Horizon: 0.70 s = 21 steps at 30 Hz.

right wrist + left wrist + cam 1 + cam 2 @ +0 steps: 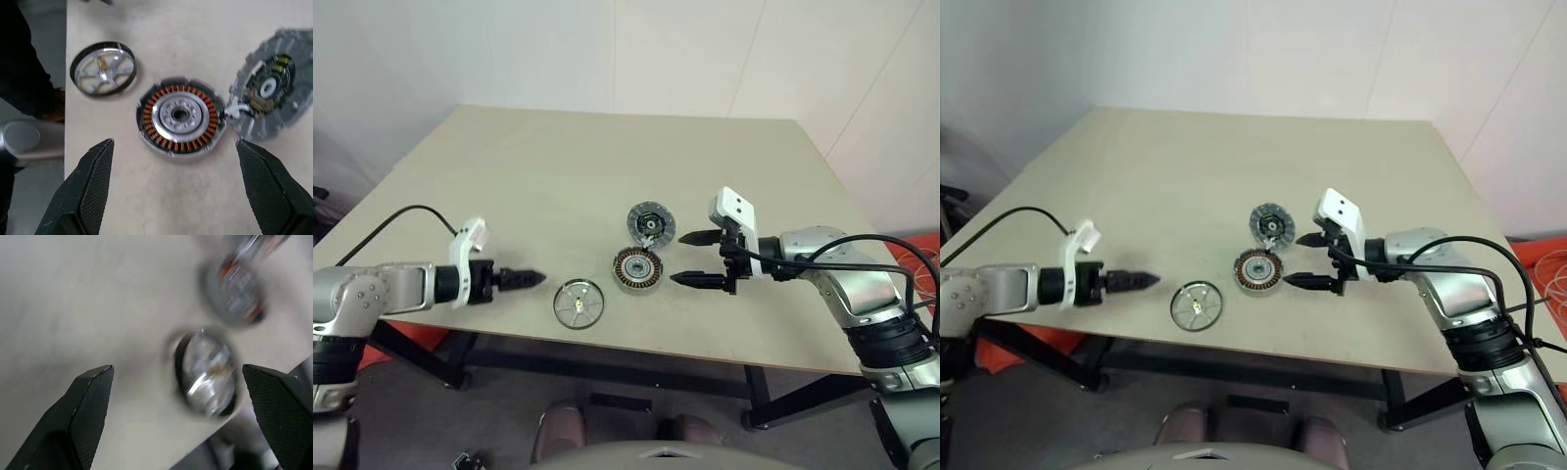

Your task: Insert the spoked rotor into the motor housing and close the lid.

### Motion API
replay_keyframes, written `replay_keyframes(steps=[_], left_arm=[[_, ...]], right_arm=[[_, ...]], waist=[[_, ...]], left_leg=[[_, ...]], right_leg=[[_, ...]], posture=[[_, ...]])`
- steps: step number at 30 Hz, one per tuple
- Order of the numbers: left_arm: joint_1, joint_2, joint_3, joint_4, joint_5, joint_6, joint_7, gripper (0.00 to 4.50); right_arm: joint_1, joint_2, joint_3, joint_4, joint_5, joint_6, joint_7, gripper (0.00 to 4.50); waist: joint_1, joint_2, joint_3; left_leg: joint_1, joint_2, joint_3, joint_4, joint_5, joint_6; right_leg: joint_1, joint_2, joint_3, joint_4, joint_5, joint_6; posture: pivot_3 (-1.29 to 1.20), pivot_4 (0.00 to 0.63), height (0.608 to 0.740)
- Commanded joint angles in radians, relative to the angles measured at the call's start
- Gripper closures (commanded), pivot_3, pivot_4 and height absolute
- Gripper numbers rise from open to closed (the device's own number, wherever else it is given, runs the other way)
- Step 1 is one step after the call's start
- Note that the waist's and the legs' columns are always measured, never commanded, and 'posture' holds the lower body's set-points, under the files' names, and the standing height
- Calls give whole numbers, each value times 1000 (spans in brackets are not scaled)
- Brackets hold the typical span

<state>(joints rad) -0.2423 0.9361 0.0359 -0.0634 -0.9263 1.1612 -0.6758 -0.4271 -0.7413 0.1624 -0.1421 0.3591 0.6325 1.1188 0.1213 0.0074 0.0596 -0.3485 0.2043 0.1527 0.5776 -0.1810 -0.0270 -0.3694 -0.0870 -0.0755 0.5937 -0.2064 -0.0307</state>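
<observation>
Rotor insertion, pre-grasp stage. Left gripper [536, 279], fingers spread and empty, points across the table [509, 166] at the spoked rotor [578, 304], which lies flat near the front edge, likely so it can be picked up. Right gripper [697, 259], likewise spread and empty, hovers beside the motor housing [637, 269], probably to steady it. The lid [650, 224] lies beside the housing, touching its far rim.

from the left wrist, the spoked rotor [205, 374] is smeared by blur, its spokes unreadable; the motor housing [238, 298] beyond it is a streaked blob; from the right wrist, the lid [275, 103] is soft and clipped at the picture's edge, its hub detail unclear
</observation>
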Motion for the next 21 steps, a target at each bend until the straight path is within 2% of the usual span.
replay_keyframes(steps=[1, 4, 8, 12, 16, 21], left_arm=[[33, 52, -91, -31, 173, -176, -117, 39], [55, 61, -121, -28, 244, -268, -204, 39], [41, 0, -102, 2, 237, -241, -222, 39], [4, -108, -30, 35, 158, -123, -185, 39], [-50, -254, 141, 126, -27, 126, -94, 39], [-60, -343, 300, 234, -116, 309, -7, 39]], right_arm=[[-2, -16, -22, -18, 7, -21, 10, 0], [5, -22, -25, -20, 5, -23, 14, 0], [9, -26, -25, -21, 3, -24, 16, 0], [14, -29, -25, -25, 3, -25, 13, 0], [20, -29, -29, -32, 5, -22, 7, 0], [26, -32, -33, -38, 8, -20, 3, 0]], waist=[[0, 0, 0], [2, 0, 0], [0, 1, 0], [1, 1, 0], [0, 1, 0], [-6, 1, 0]], left_leg=[[0, 0, 0, 0, 0, 0], [0, 0, 0, 0, 0, 0], [2, 0, 0, 0, 0, 0], [4, -2, 1, 2, 0, 0], [6, 0, 3, 3, 1, -2], [7, 0, 7, 2, 2, -3]], right_leg=[[0, 0, 0, 0, 0, 0], [1, 0, 0, 0, 0, 0], [1, 0, 1, 0, 0, 0], [0, -1, 4, 7, -1, -2], [-2, 0, 4, 13, -3, -5], [-2, 1, 4, 14, -3, -5]], posture=[[0, 0, 740], [0, 0, 740], [0, 0, 740], [0, 0, 740], [0, 0, 740], [0, 0, 740]])
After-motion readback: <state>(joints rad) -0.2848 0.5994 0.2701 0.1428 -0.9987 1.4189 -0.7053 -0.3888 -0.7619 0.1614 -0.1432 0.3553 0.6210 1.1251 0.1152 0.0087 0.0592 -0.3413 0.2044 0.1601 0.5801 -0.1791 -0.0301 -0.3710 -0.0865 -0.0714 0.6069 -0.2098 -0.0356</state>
